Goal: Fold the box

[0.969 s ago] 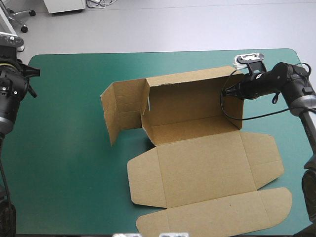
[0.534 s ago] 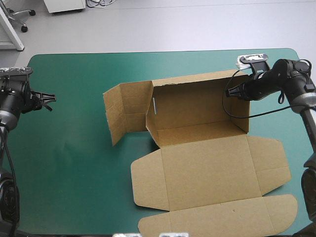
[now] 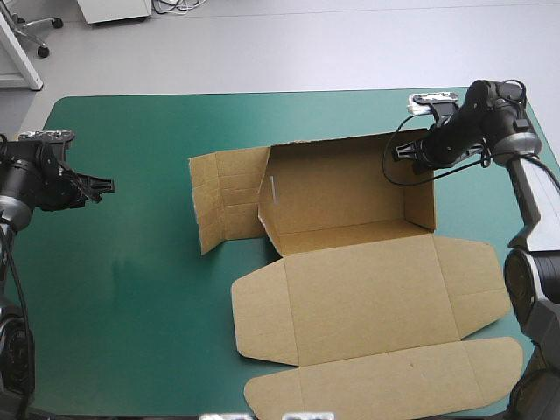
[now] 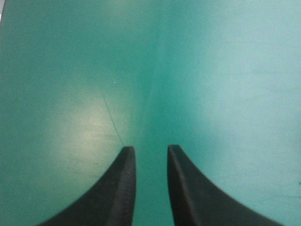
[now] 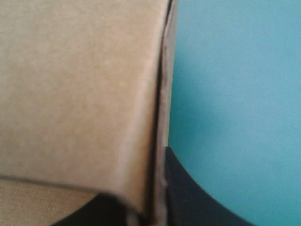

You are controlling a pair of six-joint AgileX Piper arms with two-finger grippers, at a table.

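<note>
Brought the left claw (image 3: 107, 187) in from the bench's (image 3: 149, 262) left edge, step by step nearer the box (image 3: 337, 188), though well apart from it even now. Drew the right claw (image 3: 394, 154), clamped on the box's right wall (image 3: 420, 206), a little leftward and toward the far edge, swinging that arm up over the far right corner. Turned the right wall inward. Slid the whole box slightly rightward. Swung the loose left flap (image 3: 226, 197) outward, closer to a line with the back wall. Shifted the flat lid (image 3: 359, 297) rightward too.
</note>
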